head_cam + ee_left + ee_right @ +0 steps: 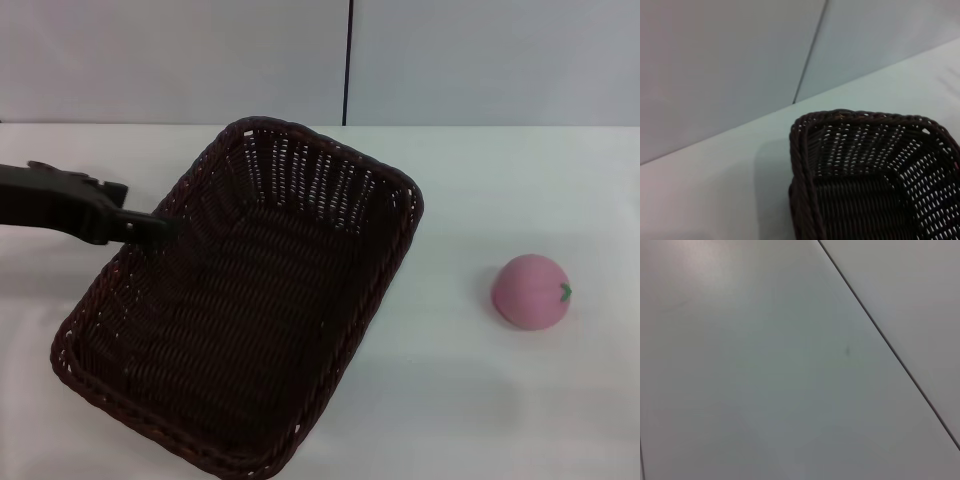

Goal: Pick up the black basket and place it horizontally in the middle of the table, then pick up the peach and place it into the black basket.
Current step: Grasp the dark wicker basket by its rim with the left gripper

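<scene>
The black basket (250,300) lies diagonally across the left and middle of the white table (500,180), one corner far and one corner at the near left. My left gripper (152,227) reaches in from the left and is open at the basket's left long rim. The left wrist view shows the basket's far corner and braided rim (805,150) close up. The pink peach (530,291) sits on the table to the right of the basket, well apart from it, with its green mark facing right. My right gripper is out of view.
A pale wall with a dark vertical seam (348,60) stands behind the table. Bare tabletop lies between the basket and the peach and around the peach. The right wrist view shows only plain pale surfaces with a dark seam (890,345).
</scene>
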`<action>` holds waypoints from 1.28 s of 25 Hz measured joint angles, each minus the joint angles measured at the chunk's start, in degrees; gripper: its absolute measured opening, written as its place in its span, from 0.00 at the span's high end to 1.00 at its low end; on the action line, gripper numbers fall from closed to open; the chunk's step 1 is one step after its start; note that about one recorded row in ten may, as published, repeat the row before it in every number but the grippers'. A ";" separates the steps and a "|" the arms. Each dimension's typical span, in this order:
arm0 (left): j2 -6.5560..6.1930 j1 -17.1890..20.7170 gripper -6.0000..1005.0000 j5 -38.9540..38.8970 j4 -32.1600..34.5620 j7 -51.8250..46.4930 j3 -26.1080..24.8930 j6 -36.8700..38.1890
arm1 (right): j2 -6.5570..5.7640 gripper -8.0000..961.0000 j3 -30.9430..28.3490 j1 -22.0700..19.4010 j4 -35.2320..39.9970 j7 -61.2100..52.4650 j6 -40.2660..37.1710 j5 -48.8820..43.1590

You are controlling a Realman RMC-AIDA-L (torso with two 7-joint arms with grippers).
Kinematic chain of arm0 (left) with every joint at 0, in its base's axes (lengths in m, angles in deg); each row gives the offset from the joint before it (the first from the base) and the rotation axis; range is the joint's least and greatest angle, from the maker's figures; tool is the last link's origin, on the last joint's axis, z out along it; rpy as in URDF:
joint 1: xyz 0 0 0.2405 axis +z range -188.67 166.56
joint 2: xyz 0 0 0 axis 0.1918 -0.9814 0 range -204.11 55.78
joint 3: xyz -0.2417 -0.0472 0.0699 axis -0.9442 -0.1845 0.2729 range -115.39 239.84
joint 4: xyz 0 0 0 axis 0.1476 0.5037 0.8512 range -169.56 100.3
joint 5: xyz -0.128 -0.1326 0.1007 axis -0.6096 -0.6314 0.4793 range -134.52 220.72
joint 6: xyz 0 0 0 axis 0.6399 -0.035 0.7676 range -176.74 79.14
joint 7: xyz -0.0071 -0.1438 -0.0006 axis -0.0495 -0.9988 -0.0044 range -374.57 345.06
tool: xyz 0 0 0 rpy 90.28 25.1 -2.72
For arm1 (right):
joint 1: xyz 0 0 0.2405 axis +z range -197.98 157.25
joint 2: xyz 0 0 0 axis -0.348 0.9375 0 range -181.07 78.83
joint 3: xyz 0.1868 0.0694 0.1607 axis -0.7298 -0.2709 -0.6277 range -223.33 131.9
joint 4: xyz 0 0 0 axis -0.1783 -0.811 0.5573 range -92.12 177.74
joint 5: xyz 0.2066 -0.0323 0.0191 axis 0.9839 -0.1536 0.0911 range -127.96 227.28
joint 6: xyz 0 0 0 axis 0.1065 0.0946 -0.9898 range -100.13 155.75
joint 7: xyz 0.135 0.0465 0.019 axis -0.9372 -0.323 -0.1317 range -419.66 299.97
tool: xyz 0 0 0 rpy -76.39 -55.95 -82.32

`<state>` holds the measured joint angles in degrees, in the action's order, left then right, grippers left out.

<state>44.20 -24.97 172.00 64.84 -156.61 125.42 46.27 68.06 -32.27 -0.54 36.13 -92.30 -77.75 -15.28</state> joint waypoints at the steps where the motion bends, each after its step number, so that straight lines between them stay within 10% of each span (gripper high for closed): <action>1: 0.01 -0.04 0.26 0.46 -0.18 -0.24 2.07 -0.78 | 0.00 0.30 0.00 -0.23 0.00 0.00 -0.08 0.00; 32: 0.06 -2.57 0.29 16.79 -4.11 -4.70 16.88 -6.54 | -0.09 0.32 0.00 -1.81 0.42 -0.60 -0.08 0.00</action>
<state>44.27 -27.54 188.80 60.72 -161.31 142.31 39.72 67.97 -32.27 -2.36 36.55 -92.90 -77.83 -15.29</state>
